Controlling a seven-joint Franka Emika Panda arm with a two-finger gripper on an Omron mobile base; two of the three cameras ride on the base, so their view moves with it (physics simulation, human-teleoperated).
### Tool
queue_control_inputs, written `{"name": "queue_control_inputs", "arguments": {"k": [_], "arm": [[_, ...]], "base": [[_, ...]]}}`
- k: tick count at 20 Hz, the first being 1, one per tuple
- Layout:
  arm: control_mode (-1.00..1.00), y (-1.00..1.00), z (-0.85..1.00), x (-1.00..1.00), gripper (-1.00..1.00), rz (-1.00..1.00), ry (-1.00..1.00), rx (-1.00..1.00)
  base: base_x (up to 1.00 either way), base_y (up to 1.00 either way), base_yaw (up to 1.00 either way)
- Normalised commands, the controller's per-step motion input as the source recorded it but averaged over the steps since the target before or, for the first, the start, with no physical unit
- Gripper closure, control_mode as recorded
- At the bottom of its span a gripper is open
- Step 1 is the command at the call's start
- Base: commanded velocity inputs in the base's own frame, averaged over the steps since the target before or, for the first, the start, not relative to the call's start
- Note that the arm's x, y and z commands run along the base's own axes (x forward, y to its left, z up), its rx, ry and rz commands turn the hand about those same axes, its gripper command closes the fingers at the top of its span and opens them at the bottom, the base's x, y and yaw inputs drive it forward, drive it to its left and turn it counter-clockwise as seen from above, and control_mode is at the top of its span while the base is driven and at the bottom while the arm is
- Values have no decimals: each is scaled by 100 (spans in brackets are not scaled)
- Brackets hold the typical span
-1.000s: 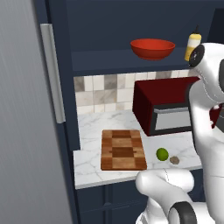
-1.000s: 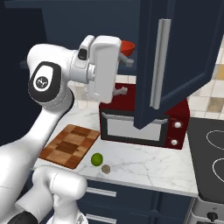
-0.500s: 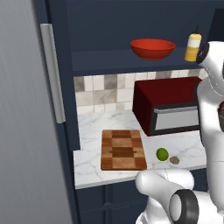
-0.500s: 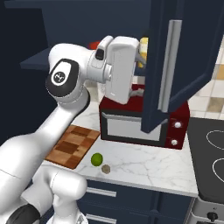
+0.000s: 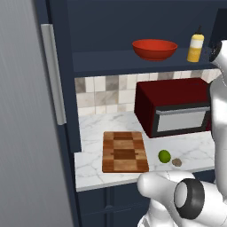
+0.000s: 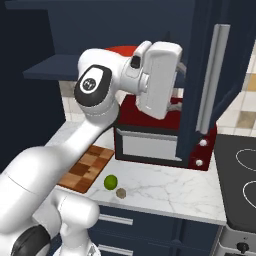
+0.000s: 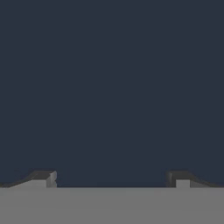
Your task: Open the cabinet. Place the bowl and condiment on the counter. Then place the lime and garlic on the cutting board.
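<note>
Tall dark navy wall cabinet [image 5: 133, 26] stood open. On the white marble counter [image 5: 195, 150], left to right: block-patterned wooden cutting board [image 5: 124, 151], small green lime [image 5: 164, 156], brownish-grey garlic [image 5: 177, 162]. On the shelf above: glossy red bowl [image 5: 154, 49], then yellow condiment bottle [image 5: 195, 44]. Two-finger gripper [image 7: 113, 179] faced plain navy, jaws spread wide (nothing between them).

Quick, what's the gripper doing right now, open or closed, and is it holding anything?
Gripper: open, fingertips spread wide, nothing between them, facing a plain dark navy surface.
</note>
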Motion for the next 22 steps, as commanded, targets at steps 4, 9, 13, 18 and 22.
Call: {"name": "queue_control_inputs", "arguments": {"k": [4, 9, 13, 18, 22], "arm": [[-100, -51, 0, 0, -100, 0, -1, 0], [-100, -56, 0, 0, -100, 1, 0, 0], [-100, -22, 0, -4, -100, 2, -3, 0], [-100, 39, 0, -13, -100, 8, -12, 1], [-100, 98, 0, 0, -100, 13, -20, 6]], "base": [[0, 0, 0], [0, 0, 0], [0, 0, 0], [0, 0, 0], [0, 0, 0]]}}
